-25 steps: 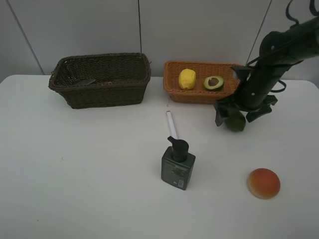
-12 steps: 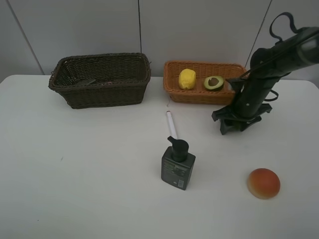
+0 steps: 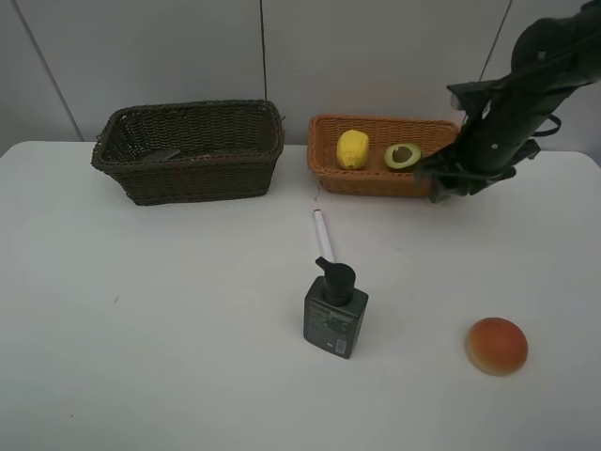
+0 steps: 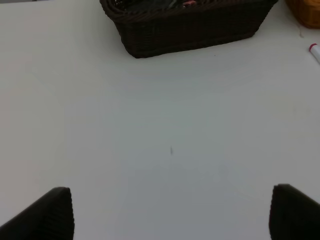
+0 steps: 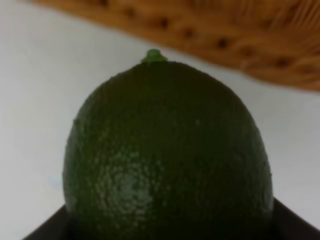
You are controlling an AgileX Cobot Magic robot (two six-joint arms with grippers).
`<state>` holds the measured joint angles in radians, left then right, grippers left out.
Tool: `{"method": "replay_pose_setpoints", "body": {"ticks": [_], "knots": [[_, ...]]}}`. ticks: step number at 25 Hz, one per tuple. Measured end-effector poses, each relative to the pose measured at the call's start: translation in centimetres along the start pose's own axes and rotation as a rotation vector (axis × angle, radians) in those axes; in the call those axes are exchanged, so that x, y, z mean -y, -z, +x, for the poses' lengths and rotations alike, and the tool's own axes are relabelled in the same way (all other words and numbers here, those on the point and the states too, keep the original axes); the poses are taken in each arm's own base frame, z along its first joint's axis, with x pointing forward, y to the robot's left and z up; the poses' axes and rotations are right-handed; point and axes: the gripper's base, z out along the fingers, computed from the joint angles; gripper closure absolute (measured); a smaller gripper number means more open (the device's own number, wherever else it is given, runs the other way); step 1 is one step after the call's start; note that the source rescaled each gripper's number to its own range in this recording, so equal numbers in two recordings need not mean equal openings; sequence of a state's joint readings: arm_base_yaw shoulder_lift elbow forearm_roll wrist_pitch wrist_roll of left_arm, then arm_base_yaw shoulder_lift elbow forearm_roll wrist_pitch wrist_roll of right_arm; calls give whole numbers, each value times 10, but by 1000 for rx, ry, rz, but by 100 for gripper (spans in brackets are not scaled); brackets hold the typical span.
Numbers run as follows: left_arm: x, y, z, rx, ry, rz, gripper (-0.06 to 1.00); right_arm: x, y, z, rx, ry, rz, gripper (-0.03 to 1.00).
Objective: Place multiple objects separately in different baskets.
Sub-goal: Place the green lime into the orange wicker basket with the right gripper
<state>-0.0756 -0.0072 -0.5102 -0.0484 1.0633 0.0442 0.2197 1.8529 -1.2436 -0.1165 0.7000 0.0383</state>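
My right gripper (image 3: 458,181) is shut on the dark green fruit (image 5: 167,150) and holds it above the table, just off the right end of the orange-tan basket (image 3: 376,180). In the exterior view the gripper hides the fruit. The yellow lemon (image 3: 352,148) and halved avocado (image 3: 402,156) lie in that basket. The white marker (image 3: 322,235), dark pump bottle (image 3: 335,313) and orange-red fruit (image 3: 497,346) are on the table. The dark brown basket (image 3: 188,150) stands at the back left, with a pink bit (image 4: 189,2) showing inside. My left gripper (image 4: 172,215) is open over bare table.
The white table (image 3: 169,319) runs wide on the left and front. A grey wall stands behind the baskets. The dark basket's front wall (image 4: 190,32) is ahead of my left gripper, with the marker's tip (image 4: 315,51) beside it.
My right gripper closed on the dark green fruit, lifted it off the table and carried it up and back toward the orange-tan basket's right end. Nothing else moved.
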Motion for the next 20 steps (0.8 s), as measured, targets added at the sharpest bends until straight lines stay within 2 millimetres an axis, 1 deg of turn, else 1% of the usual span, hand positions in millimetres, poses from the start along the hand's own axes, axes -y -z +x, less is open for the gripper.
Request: {"method": "replay_pose_setpoints", "body": {"ticks": [2, 5, 7, 8, 11, 12, 13, 14, 15, 16, 17, 20], "knots": [[0, 0, 0, 0, 0, 0, -5, 8, 5, -17, 54, -20, 9, 43], [0, 0, 0, 0, 0, 0, -5, 20, -4, -44, 88, -45, 23, 43], [0, 0, 0, 0, 0, 0, -5, 24, -21, -58, 72, -45, 34, 43], [0, 0, 0, 0, 0, 0, -5, 25, -27, -66, 67, -39, 42, 43], [0, 0, 0, 0, 0, 0, -5, 27, -50, -78, 25, -27, 59, 42], [0, 0, 0, 0, 0, 0, -5, 27, -53, -81, 21, -27, 61, 36], [0, 0, 0, 0, 0, 0, -5, 27, -55, -82, 15, -27, 62, 27], [0, 0, 0, 0, 0, 0, -5, 27, -56, -83, 9, -28, 63, 15], [0, 0, 0, 0, 0, 0, -5, 28, -55, -82, 1, -29, 63, 8], [0, 0, 0, 0, 0, 0, -5, 27, -55, -82, -12, -32, 61, 4], [0, 0, 0, 0, 0, 0, -5, 27, -51, -81, -23, -38, 57, 1], [0, 0, 0, 0, 0, 0, -5, 25, -36, -76, -85, -75, 20, -2]]}}
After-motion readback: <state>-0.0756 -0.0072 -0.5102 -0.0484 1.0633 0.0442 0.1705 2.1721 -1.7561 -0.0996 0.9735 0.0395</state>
